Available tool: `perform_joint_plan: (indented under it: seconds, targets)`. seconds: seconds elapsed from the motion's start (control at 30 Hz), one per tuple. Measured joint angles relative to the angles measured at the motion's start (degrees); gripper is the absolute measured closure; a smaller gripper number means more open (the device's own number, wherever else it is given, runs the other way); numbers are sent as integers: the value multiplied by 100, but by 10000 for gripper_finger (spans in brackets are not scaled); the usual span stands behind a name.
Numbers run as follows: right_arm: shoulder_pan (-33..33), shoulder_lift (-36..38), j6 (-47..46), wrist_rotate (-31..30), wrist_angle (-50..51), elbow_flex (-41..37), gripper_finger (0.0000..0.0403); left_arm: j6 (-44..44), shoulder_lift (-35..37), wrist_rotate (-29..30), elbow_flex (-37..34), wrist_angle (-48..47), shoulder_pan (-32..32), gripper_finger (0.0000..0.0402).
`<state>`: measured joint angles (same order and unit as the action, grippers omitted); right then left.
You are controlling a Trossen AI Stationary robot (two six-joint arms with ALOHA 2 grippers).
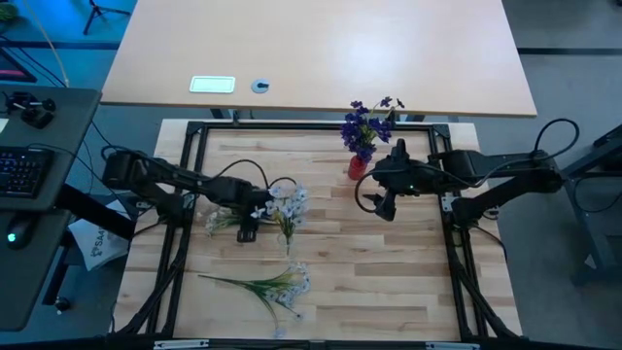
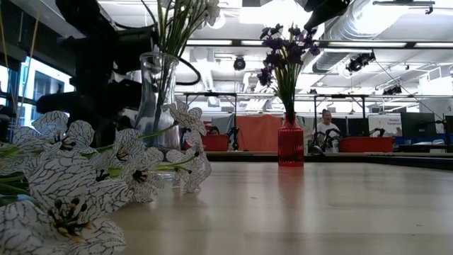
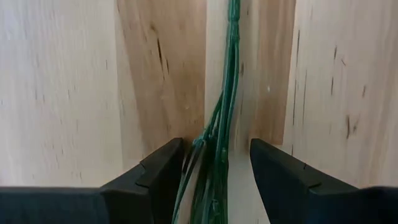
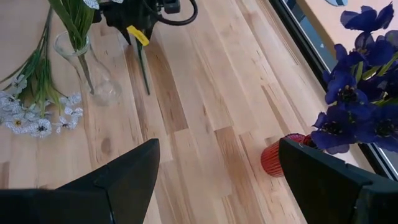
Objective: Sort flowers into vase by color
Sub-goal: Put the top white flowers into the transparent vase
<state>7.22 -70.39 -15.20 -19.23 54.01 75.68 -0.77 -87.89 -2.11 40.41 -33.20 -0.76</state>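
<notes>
The wooden table (image 1: 389, 282) is bounded by a dark frame (image 1: 194, 131), and broad bare boards are left open in its middle and near part. The left gripper (image 1: 247, 229) is held low over the table's left half, its fingers (image 3: 155, 174) spread apart on either side of a bundle of thin green stems (image 3: 221, 143) lying on the wood; whether the stems are touched cannot be told. The right gripper (image 1: 389, 206) is held above the boards just beside the red vase (image 4: 281, 155), its fingers (image 4: 124, 174) wide apart and nothing between them. The purple flowers (image 1: 367, 124) are stood in the red vase at the far edge, near the frame. A clear glass vase (image 4: 93, 71) is set near the left gripper with white-flowered stems already in it, and a loose white sprig (image 1: 267, 285) is laid on the near boards, well apart from both vases. The sprigs are judged light and limp, the blossoms easily crushed, so the stem below the blossoms is judged the best place to take hold. The glass vase is judged light and easily tipped by tall stems; the red vase's closeness to the frame leaves little room on that side.
</notes>
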Motion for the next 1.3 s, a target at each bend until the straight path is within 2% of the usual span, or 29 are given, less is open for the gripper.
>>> perform_joint_plan:
  seconds: [0.13, 0.2, 0.3, 0.33, 0.53, 0.73, 0.8, 0.87, 1.0, 1.17, 1.3]
  targets:
    - [0, 0, -22, 3, 2, 0, 80, 17, -163, 270, 7, -142, 128, 249]
    - [0, 0, -6, -3, 7, 0, 80, 11, -125, 322, 9, -234, 173, 291]
    - [0, 0, 21, -48, 12, 0, 80, 46, 128, 354, 47, -704, 83, 376]
    - [0, 0, 38, -70, 12, 0, 80, 147, 278, 451, 16, -1018, 9, 387]
    - [0, 0, 264, -144, -142, 0, 80, 649, 1601, 1321, 220, -1845, -496, 398]
    - [0, 0, 367, -163, -445, -1, 80, 1391, 2787, 2591, 680, -2123, -979, 400]
    - [0, 0, 367, -163, -718, -2, 80, 1592, 3030, 2729, 978, -2000, -1134, 400]
    - [0, 0, 367, -163, -1233, -2, 80, 1822, 3193, 2501, 1350, -1901, -1310, 401]
    - [2, -13, 454, -120, -2591, -2, 80, 2207, 3163, 1502, 2233, -1455, -1481, 401]
    - [4, -125, 1859, 140, -4212, 0, 80, 2922, 2917, 257, 3307, -461, -1488, 401]
    - [4, -346, 2815, 135, -5024, 0, 80, 3477, 2607, -165, 4021, 302, -1483, 401]
